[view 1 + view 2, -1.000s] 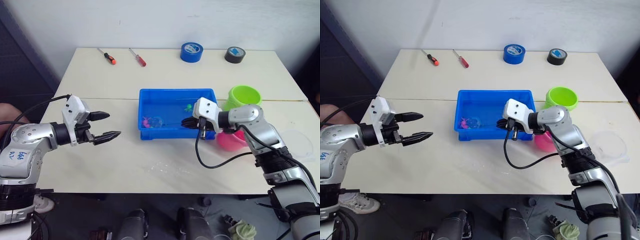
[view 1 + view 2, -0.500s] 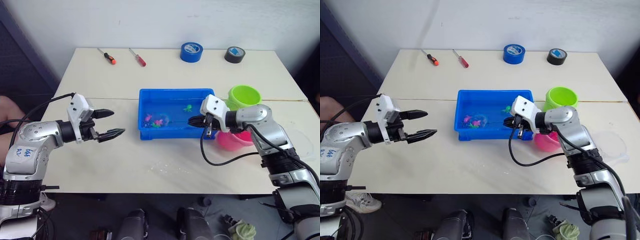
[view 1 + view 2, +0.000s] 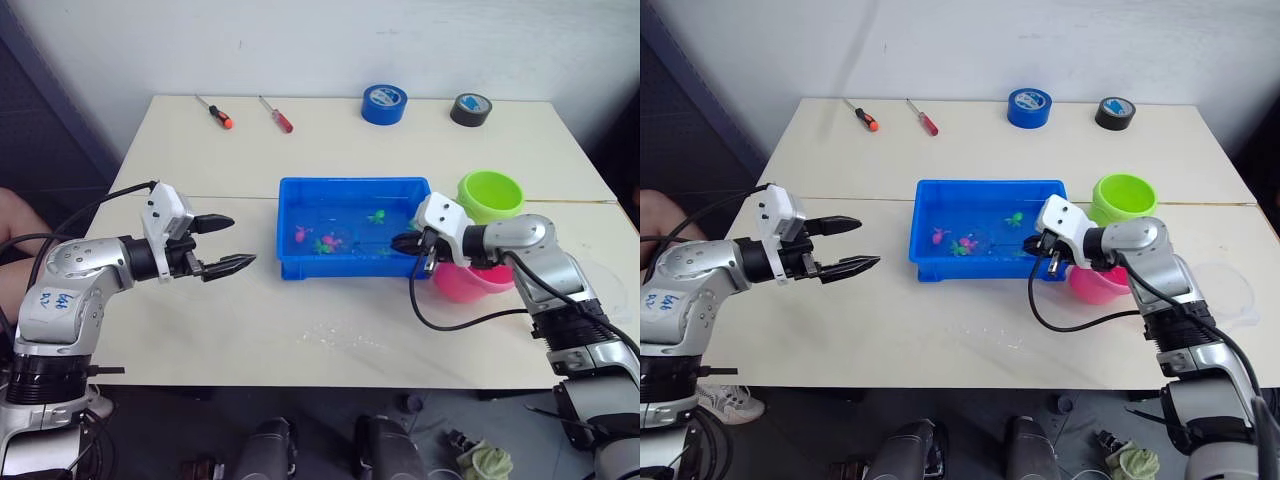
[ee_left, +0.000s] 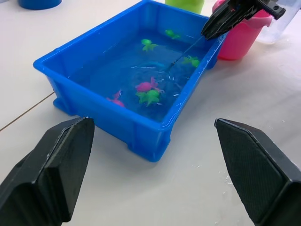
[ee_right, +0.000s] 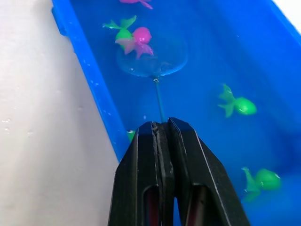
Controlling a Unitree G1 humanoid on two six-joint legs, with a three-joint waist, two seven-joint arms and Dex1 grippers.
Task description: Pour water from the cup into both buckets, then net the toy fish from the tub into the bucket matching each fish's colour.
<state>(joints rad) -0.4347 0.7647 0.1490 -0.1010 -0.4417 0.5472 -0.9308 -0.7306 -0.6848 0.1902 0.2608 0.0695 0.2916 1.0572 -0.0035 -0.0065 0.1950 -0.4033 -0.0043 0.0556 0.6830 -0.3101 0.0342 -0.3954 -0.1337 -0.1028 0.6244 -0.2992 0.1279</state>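
Note:
The blue tub sits mid-table with water in it. Several toy fish float there, among them a pink one and a green one. My right gripper is at the tub's right end, shut on the net's thin black handle. The net's hoop lies in the water, with a pink fish and a green fish at its far rim. Right of the tub stand the green bucket and the pink bucket. The clear cup is at the far right. My left gripper hovers open left of the tub, holding nothing.
Two screwdrivers lie at the back left. A blue tape roll and a dark tape roll sit at the back. Water drops mark the table in front of the tub.
My right gripper has drawn back to the right, pulling the net's hoop from the tub's left part toward its middle. The fish have drifted. My left gripper has edged closer to the tub.

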